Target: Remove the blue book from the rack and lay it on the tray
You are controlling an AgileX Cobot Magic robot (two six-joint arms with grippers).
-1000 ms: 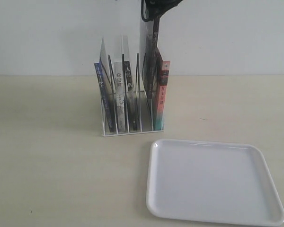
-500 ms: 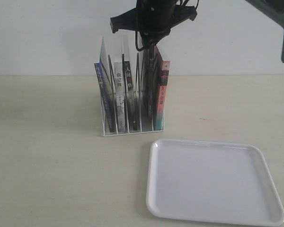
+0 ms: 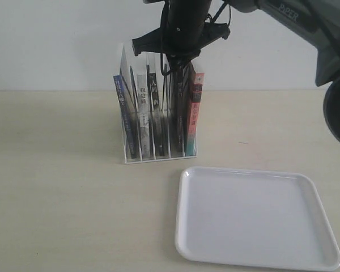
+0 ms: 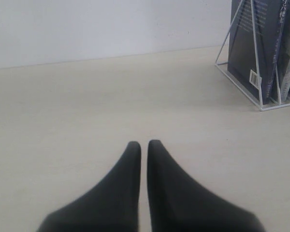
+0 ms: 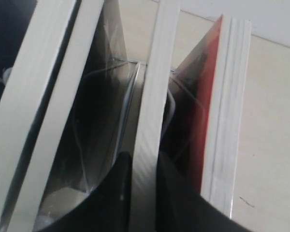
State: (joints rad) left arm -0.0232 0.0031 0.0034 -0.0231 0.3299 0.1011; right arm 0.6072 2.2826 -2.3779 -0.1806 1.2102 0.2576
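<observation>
The white wire rack (image 3: 158, 158) stands at the back of the table with several books upright in its slots. The blue book (image 3: 120, 110) fills the leftmost slot, its blue spine facing front; its dark cover (image 4: 249, 43) shows in the left wrist view. My right gripper (image 3: 178, 61) (image 5: 144, 165) is above the rack, shut on the white top edge of a dark-covered book (image 5: 152, 96) standing beside the red-spined book (image 3: 195, 110). The white tray (image 3: 184, 226) lies in front, to the right. My left gripper (image 4: 144, 145) is shut and holds nothing, low over bare table.
A grey-white-spined book (image 3: 143, 113) and a black-spined book (image 3: 154, 107) stand between the blue book and the held one. The right arm (image 3: 306, 28) reaches in from the upper right. A pale wall runs behind the table.
The right gripper has come down with the dark-covered book, from high above the rack into a slot beside the red-spined book. The left gripper was already shut and has not moved.
</observation>
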